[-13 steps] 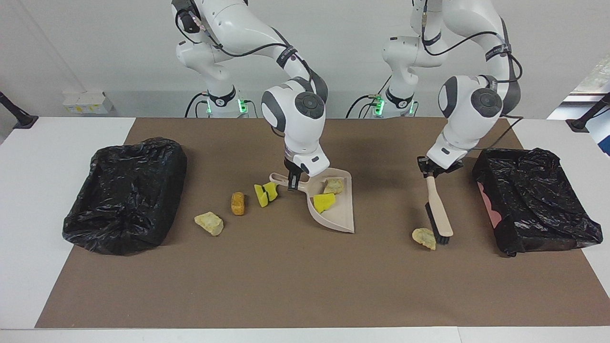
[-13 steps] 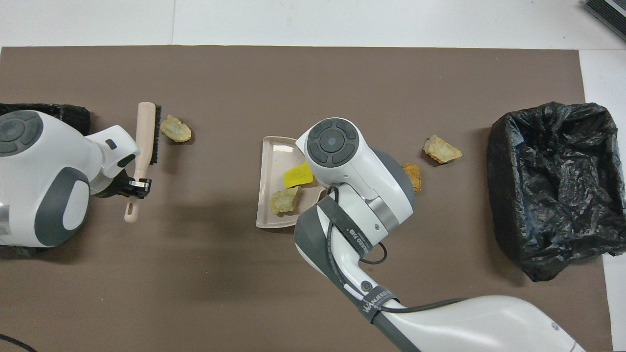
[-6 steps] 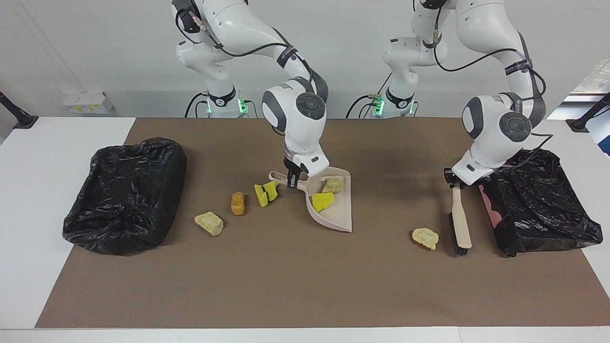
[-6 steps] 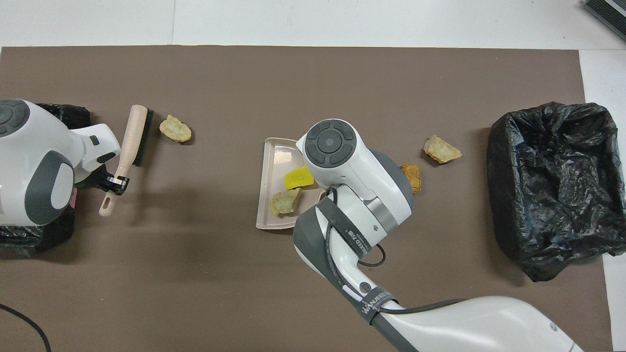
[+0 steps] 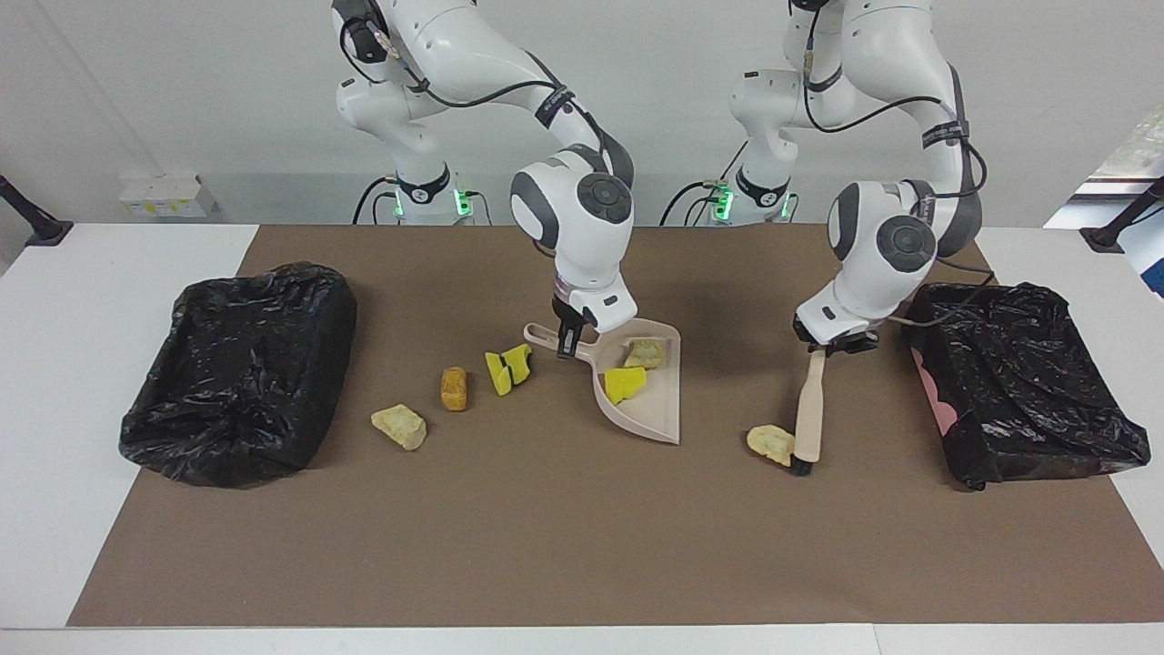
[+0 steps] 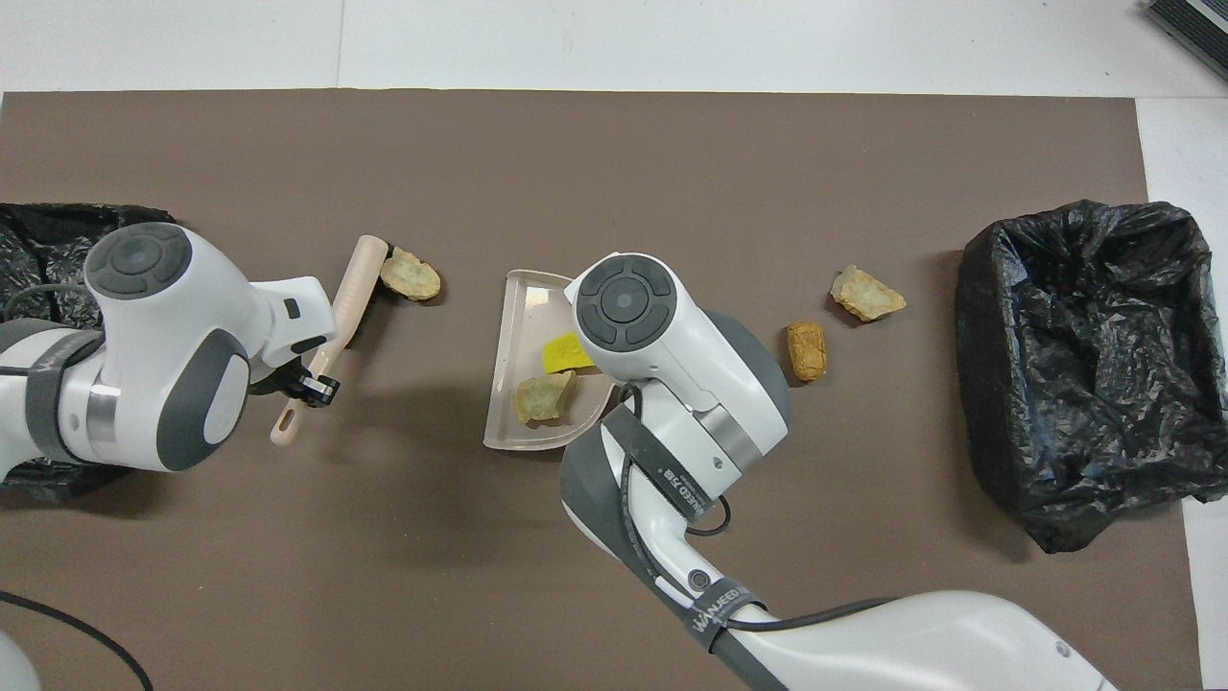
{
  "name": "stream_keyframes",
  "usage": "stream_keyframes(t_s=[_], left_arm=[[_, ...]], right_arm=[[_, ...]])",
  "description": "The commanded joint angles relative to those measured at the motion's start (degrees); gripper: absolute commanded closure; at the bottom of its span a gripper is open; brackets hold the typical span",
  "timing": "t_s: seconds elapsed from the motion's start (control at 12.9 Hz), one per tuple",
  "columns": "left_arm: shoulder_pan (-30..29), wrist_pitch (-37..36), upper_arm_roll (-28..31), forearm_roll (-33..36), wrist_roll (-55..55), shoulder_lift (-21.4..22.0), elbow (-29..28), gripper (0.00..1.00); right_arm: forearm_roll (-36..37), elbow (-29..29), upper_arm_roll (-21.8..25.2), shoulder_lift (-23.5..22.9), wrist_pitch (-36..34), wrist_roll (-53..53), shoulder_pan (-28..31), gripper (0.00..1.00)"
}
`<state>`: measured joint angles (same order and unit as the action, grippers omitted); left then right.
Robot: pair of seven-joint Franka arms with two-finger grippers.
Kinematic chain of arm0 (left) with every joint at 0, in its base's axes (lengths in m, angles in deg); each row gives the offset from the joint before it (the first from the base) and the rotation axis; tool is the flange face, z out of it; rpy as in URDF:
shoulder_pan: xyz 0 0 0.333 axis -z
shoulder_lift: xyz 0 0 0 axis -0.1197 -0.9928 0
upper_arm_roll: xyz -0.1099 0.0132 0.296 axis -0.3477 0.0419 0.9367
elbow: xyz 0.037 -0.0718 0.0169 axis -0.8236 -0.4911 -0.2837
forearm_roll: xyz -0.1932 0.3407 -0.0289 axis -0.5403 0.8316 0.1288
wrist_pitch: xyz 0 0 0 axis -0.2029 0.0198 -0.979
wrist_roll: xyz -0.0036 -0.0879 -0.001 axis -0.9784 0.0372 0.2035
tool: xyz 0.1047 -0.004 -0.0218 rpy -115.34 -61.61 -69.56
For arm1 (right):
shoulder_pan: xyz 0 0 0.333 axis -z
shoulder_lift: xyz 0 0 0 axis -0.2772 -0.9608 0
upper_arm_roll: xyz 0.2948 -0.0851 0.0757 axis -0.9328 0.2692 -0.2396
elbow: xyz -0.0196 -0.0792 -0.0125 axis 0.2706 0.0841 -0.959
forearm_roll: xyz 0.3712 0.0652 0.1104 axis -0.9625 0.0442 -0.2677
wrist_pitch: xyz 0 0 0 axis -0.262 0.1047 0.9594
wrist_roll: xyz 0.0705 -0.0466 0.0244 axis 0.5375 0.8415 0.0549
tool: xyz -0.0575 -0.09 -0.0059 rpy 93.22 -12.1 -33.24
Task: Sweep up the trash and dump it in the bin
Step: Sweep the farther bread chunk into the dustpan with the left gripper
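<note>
Nearest the robots, your right gripper (image 5: 568, 350) pinches the beige dustpan's (image 5: 657, 414) handle; two trash chunks (image 5: 626, 383) already lie in it. Your left gripper (image 5: 823, 346) clamps the brush (image 5: 807, 414), its bristles touching a pale chunk (image 5: 769, 443). Three other chunks (image 5: 453, 388) remain loose beside the pan, and neither black-bagged bin (image 5: 241, 368) shows any trash yet.

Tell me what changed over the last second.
The left gripper swung the brush back, pushing the pale chunk toward the dustpan. The right gripper nudged the dustpan slightly toward it. The other chunks and both bins stayed put.
</note>
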<state>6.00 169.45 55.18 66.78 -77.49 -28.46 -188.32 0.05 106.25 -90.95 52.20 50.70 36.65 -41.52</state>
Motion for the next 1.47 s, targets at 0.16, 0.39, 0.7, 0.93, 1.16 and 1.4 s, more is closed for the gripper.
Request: stream_keyframes(t_s=[0.16,0.39,0.7,0.93,1.16,1.4], left_arm=[[8.99,1.59,0.86,-2.48,3.05,5.41,-7.01,1.00],[14.01,0.88,0.86,-4.24,7.89,6.29,-7.46,1.00],[15.34,-2.00,1.13,-4.77,12.47,6.03,-5.62,1.00],[13.59,-5.70,1.57,-4.77,15.81,6.02,-2.11,1.00],[13.75,-5.80,1.39,-4.77,22.29,7.08,-3.06,1.00],[16.03,-3.61,0.86,-4.95,30.90,9.97,-7.79,1.00]], right_arm=[[-0.43,1.45,-0.46,-1.46,5.57,-5.10,-0.93,1.00],[-1.31,4.09,-0.46,-1.29,9.97,-4.94,-0.32,1.00],[-3.07,3.74,-0.46,-1.37,10.07,-5.12,-0.06,1.00],[-5.25,3.39,-0.46,-0.24,8.75,-3.72,2.65,1.00],[-7.29,2.95,-0.46,1.78,7.61,1.21,5.29,1.00],[-7.38,1.64,-0.46,3.02,5.51,4.10,7.93,1.00]])
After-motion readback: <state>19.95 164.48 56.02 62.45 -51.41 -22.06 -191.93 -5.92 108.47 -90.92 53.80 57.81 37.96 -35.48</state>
